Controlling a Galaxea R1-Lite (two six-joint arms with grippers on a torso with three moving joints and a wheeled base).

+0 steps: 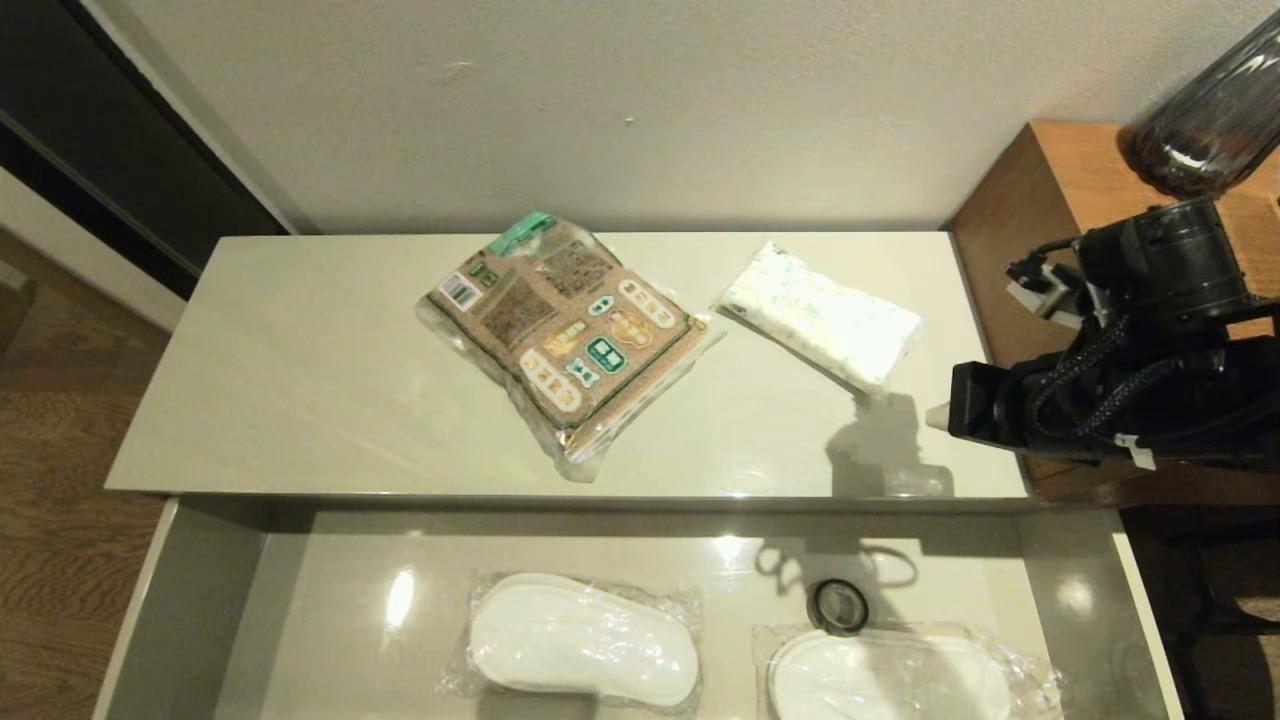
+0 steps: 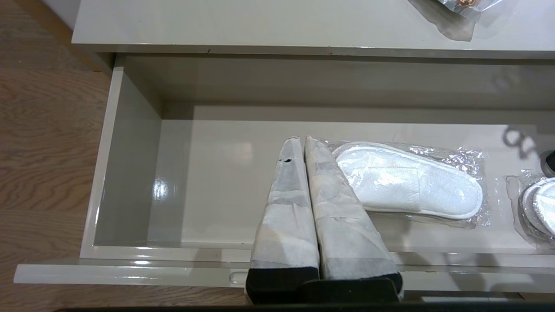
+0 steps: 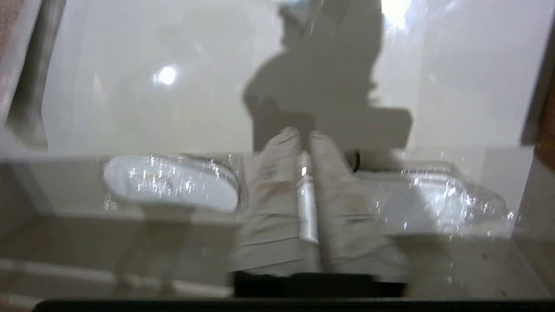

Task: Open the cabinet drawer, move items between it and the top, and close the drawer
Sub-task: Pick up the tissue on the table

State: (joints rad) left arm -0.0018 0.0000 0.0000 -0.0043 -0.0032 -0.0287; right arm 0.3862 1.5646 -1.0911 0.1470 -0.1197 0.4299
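The cabinet drawer (image 1: 330,600) stands pulled out below the top (image 1: 300,370). On the top lie both items: the brown-and-green packet (image 1: 565,335) with a green tab near the middle, and to its right the soft white pack (image 1: 820,315). My right arm (image 1: 1100,390) reaches in from the right, over the top's right end. The right gripper (image 3: 303,136) is empty, its fingers parted by a narrow gap, above the top's front edge and the drawer. The left gripper (image 2: 302,138) hangs shut and empty over the drawer (image 2: 208,182), beside a bagged slipper (image 2: 407,180).
Two white slippers in clear bags (image 1: 580,635) (image 1: 890,680) and a small dark tape ring (image 1: 838,605) lie in the drawer. An orange-brown wooden unit (image 1: 1080,160) with a dark glass vase (image 1: 1215,110) stands right of the top. The drawer's left part is bare.
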